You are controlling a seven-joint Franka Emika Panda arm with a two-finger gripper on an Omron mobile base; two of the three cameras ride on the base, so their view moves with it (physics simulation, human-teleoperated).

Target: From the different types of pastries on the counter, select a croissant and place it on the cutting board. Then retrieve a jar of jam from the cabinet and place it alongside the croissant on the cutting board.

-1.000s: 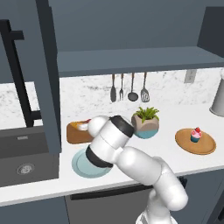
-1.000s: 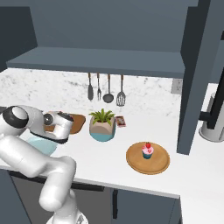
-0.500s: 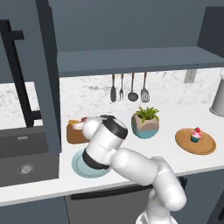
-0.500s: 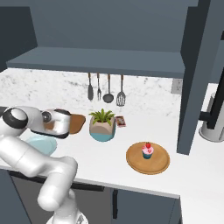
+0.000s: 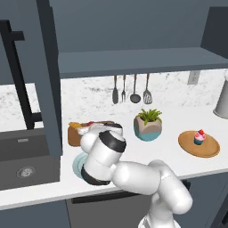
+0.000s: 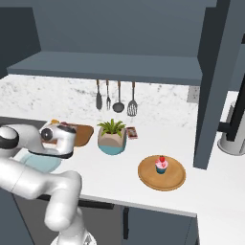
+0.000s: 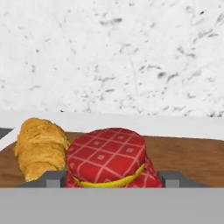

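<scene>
The gripper (image 7: 112, 178) is seen over the cutting board (image 7: 183, 159), closed around the jar of jam (image 7: 109, 164), whose red checkered cloth lid with a yellow band sits between the two grey fingertips (image 7: 52, 178) at the bottom of the hand view. The croissant (image 7: 40, 148) lies on the cutting board just beside the jar, on its left in the hand view; whether the two touch cannot be told. Whether the jar rests on the board or is held above it cannot be told. Behind them the marble-patterned backsplash (image 7: 113, 57) is seen. In the left base view the cutting board (image 5: 73, 133) is largely covered by the arm, with the croissant (image 5: 75, 126) at its edge and a light blue plate (image 5: 79, 164) in front of it on the counter (image 5: 169, 156). Further right a potted plant (image 5: 148, 124) and a round wooden tray (image 5: 198, 144) with the cupcake (image 5: 199, 137) are seen. Utensils (image 5: 131, 89) hang on the backsplash.
</scene>
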